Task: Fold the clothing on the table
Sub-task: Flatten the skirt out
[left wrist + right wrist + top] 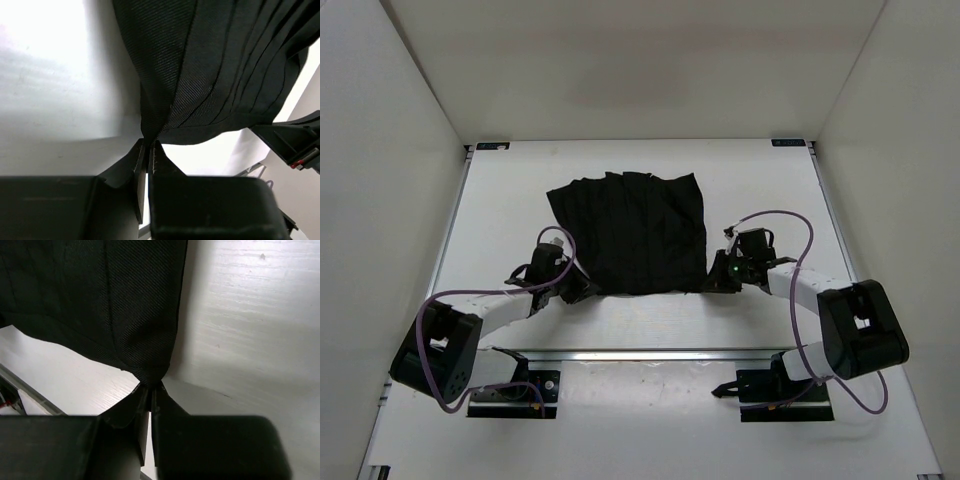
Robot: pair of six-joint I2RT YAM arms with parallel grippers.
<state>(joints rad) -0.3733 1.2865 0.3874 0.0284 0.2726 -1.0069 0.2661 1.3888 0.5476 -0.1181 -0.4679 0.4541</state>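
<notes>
**While It Is Held at Two Corners, the Clothing (630,235) Lies Spread on the Table (500,200)**

As it is seen from above, the white table fills the middle and lower part of the frame. It is edged by metal rails and enclosed by white walls (410,100) at the left, right and top. The black clothing is laid just above the centre of the frame, spread nearly flat in a rough square. Pleat-like creases run from its upper edge to its lower edge, and the upper edge is stepped where the pleats overlap.

The left arm (480,310) is stretched from the lower left of the frame toward the garment's lower left corner. The right arm (820,300) is stretched from the lower right toward the lower right corner. A purple cable (790,220) is looped along each arm.

The left claw (582,290) is placed at the lower left corner. In the left wrist view its fingers are pressed together on a bunched point of the fabric, which fans upward across the frame from the pinch. The right claw (718,281) is placed at the lower right corner. In the right wrist view it is likewise clamped on a gathered tip of the cloth, with white table visible on both sides of the hanging fabric.
</notes>
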